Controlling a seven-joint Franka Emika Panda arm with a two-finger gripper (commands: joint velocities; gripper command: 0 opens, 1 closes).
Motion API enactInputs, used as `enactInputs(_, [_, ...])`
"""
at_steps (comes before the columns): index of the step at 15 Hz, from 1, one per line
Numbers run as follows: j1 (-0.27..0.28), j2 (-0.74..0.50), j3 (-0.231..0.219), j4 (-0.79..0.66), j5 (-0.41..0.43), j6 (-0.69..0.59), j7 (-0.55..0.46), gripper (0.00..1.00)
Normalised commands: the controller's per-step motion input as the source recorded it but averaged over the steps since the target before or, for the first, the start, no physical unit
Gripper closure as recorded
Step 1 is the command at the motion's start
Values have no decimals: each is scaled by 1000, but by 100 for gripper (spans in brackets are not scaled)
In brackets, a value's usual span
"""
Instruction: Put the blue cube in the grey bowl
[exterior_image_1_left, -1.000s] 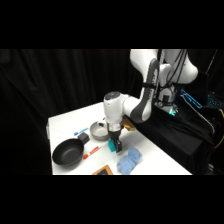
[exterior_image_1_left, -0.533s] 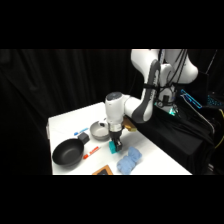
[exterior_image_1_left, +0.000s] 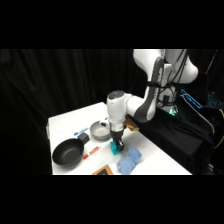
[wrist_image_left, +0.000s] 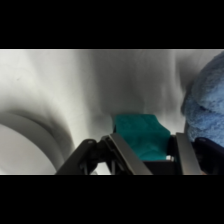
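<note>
Judging by its look, the blue cube (wrist_image_left: 141, 136) is a small, rigid, light block with flat faces and a slightly matte surface, so it should neither crush nor deform, and the main risk is twisting out if pinched near a corner; the sensible hold is across two opposite flat faces, about mid-height. It sits on the white table (exterior_image_1_left: 150, 150), just beside the light blue plush toy (exterior_image_1_left: 129, 161) and a short way from the grey bowl (exterior_image_1_left: 100, 130), whose curved rim shows at the left of the wrist view. The gripper (wrist_image_left: 145, 152) is down over it, and in the wrist view the two fingers (wrist_image_left: 122, 155) stand on either side of the cube, one at each flank, spread only a little wider than the block. Whether they already press on its faces or have a sliver of gap cannot be told for sure, and the cube appears to rest on the table. Further off stands the black pan (exterior_image_1_left: 68, 153).
</note>
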Motion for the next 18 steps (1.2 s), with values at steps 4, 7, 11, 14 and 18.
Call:
enactInputs(4, [68,-517,-20,-149,-47,-368,58,74])
enactInputs(7, [-46,-401,32,-32,-50,-405,2,74])
enactInputs(11, [-110,-281,51,42,-39,-342,-53,74])
enactInputs(14, [-181,-200,3,61,-16,-256,-121,74])
enactInputs(18, [-213,-143,-66,80,-1,-186,-181,74])
